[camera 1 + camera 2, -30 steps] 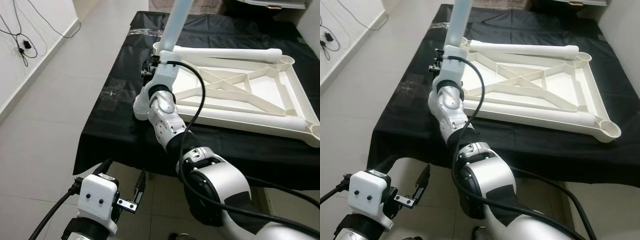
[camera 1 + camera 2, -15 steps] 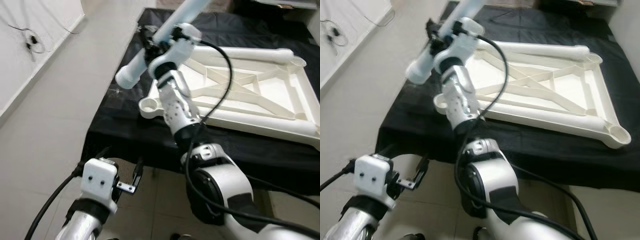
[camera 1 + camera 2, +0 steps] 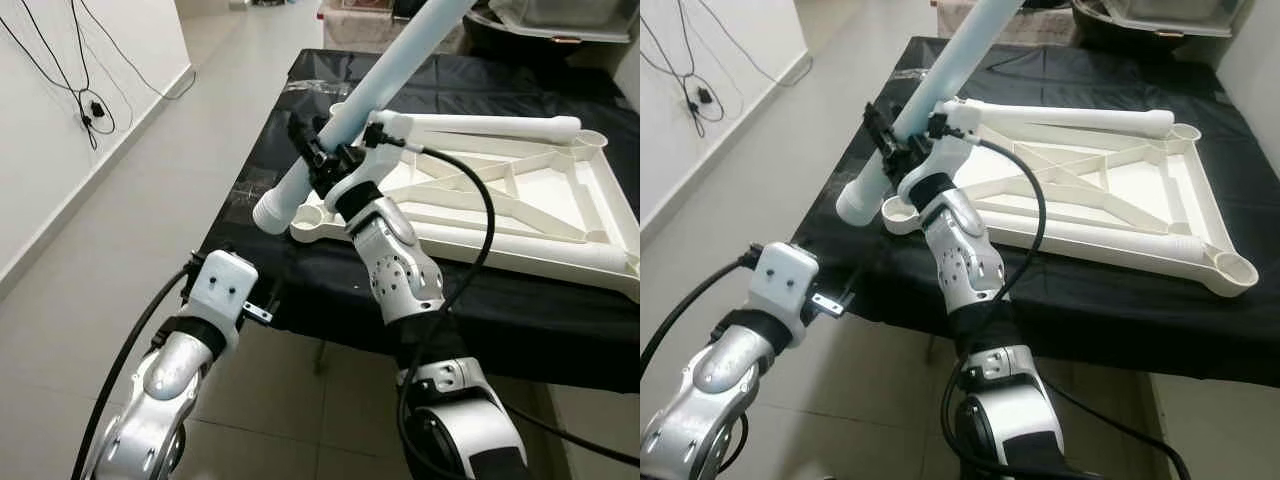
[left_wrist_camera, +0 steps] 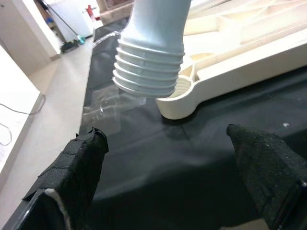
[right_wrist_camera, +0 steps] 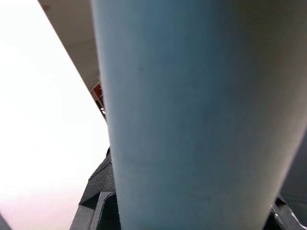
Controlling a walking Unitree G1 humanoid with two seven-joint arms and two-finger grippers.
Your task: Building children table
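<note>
One pale blue leg [image 3: 372, 75]; one white tabletop [image 3: 480, 200]; two white legs [image 3: 490, 126]; two grippers [image 3: 318, 160]

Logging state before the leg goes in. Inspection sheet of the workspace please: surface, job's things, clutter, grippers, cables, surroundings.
Surface: table under a black cloth.
Job's things: white tabletop frame lies underside up on the cloth, corner sockets open; near-left socket faces up. Pale blue leg is held tilted, its threaded end above and beside that socket, not in it.
Clutter: a patch of clear tape on the cloth.
Grippers: right gripper shut on the pale blue leg; left gripper open, low at the table's near edge, holding nothing.
Cables: black cable along the right arm; loose wires on the wall.
Surroundings: light tiled floor, white wall.
</note>
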